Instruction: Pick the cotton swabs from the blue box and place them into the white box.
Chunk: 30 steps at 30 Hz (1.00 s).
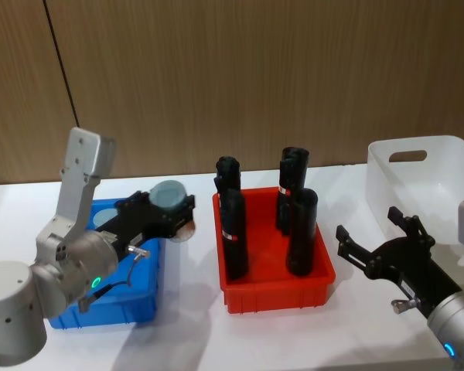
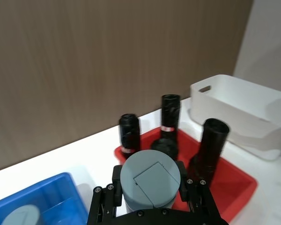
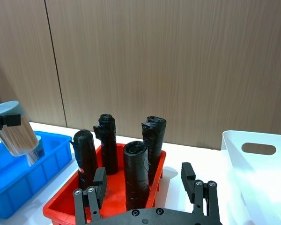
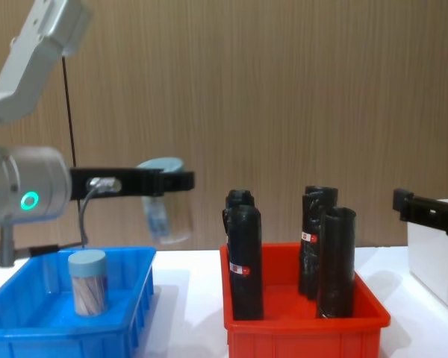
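Swabs [image 4: 164,216]: prob light, rigid, slick; L gripper [image 1: 176,212] jaws clenched on it near top, mid-left. R gripper [image 1: 369,226] lower right, jaws released, idle.

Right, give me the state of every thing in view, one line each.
left gripper: shut on a tub, raised by the blue box's right edge
held cotton swab tub: lidded, tilted, in the air
other cotton swab tub: lidded, upright in the blue box
black rolls: four, upright in the red bin
white box: open-topped, at the right
right gripper: open, holding nothing
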Tool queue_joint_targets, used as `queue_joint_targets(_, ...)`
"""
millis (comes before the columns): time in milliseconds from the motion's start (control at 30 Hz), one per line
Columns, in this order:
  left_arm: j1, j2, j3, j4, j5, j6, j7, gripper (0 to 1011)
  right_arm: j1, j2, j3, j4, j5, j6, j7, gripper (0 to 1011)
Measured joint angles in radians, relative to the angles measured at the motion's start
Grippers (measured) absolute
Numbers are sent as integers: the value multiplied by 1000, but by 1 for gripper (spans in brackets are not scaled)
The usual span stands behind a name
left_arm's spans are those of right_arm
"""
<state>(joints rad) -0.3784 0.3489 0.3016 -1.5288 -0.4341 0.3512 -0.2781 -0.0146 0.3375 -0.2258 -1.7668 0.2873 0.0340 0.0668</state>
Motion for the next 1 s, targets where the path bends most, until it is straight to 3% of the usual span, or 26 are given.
queue_joint_targets(300, -44, -14, 11, -11, -5, 85, -107, 669, 0, 0, 0, 0, 0, 0, 0, 1002)
queue_joint_targets(633, -105, -35, 29, -7, 22, 178, -220, 669, 0, 0, 0, 0, 0, 0, 0, 1002)
queue_joint_targets(1000, -135, -46, 39, -2, 37, 222, -271, 669, 0, 0, 0, 0, 0, 0, 0, 1001)
